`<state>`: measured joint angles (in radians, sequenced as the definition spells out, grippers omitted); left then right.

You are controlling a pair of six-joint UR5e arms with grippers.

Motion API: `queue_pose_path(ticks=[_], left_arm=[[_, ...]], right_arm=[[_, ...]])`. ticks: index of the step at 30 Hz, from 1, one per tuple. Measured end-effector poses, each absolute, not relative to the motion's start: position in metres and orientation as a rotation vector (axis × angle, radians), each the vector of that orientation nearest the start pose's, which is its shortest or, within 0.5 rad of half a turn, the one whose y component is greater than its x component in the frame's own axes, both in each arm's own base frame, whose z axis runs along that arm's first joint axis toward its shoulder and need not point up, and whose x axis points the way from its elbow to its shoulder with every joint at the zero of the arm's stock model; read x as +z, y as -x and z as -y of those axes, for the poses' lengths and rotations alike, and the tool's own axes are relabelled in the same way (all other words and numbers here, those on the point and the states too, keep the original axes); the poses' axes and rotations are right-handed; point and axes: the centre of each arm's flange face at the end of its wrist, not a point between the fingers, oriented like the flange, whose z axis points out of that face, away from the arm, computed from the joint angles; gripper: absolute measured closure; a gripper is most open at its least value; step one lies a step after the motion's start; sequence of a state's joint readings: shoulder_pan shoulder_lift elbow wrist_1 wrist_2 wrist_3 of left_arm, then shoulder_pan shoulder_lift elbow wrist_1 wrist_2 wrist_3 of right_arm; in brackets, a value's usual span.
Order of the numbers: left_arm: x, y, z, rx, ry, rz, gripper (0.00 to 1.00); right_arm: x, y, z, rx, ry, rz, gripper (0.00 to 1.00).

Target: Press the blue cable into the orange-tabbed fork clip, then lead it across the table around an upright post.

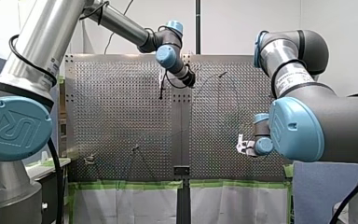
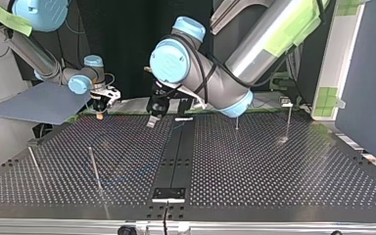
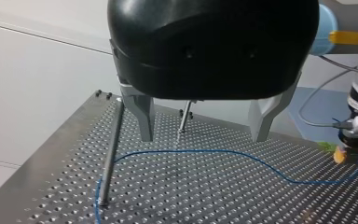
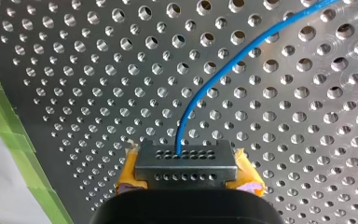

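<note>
My left gripper (image 3: 203, 138), black with bare metal fingers (image 3: 144, 119), hangs over the perforated table (image 3: 242, 200). Its jaws are spread wide and nothing is between them. From its wrist camera, the blue cable (image 3: 223, 152) lies flat on the table just below and ahead of those fingers. It starts at 3 o'clock, where my right gripper (image 3: 352, 147) stands, and sags toward 4 o'clock. It then rises through the centre and reaches a slim metal post (image 3: 110, 149) at 8 o'clock. There it bends down beside the post's foot; whether it passes round the post I cannot tell. A second thin post (image 3: 183, 116) stands farther off at 12 o'clock, between the open fingers.

From the right wrist camera, my right gripper is closed narrow on the cable. The blue line comes out of the middle of its dark tip, flanked by yellow-orange pads (image 4: 130, 170), and curves over the table toward 1 o'clock. A strip of green tape (image 4: 9, 135) edges the table at 8 o'clock.

In the top view my right gripper sits at 10 o'clock and my left gripper near 11 o'clock, apart.
</note>
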<state>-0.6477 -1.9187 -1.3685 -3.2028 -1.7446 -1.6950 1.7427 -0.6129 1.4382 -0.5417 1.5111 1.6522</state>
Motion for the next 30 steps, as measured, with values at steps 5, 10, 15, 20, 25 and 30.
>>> queue_pose_path(ticks=[5, 10, 15, 20, 25, 30], left_arm=[[0.406, -0.417, 0.462, -0.413, -0.338, -1.761, 0.0], [0.426, -0.418, 0.463, -0.431, -0.331, -1.765, 0.0], [0.448, -0.418, 0.463, -0.435, -0.328, -1.765, 0.0], [0.468, -0.417, 0.464, -0.441, -0.324, -1.767, 0.0], [0.489, -0.412, 0.467, -0.474, -0.329, -1.771, 0.0], [0.507, -0.409, 0.47, -0.537, -0.326, -1.763, 0.0]], right_arm=[[-0.005, -0.254, 0.647, 1.268, -1.562, 1.363, 1.0], [-0.004, -0.254, 0.648, 1.268, -1.562, 1.363, 1.0], [-0.004, -0.255, 0.648, 1.269, -1.563, 1.362, 1.0], [-0.003, -0.255, 0.648, 1.27, -1.562, 1.363, 1.0], [-0.003, -0.255, 0.649, 1.271, -1.56, 1.363, 1.0], [-0.003, -0.254, 0.65, 1.271, -1.558, 1.364, 1.0]])
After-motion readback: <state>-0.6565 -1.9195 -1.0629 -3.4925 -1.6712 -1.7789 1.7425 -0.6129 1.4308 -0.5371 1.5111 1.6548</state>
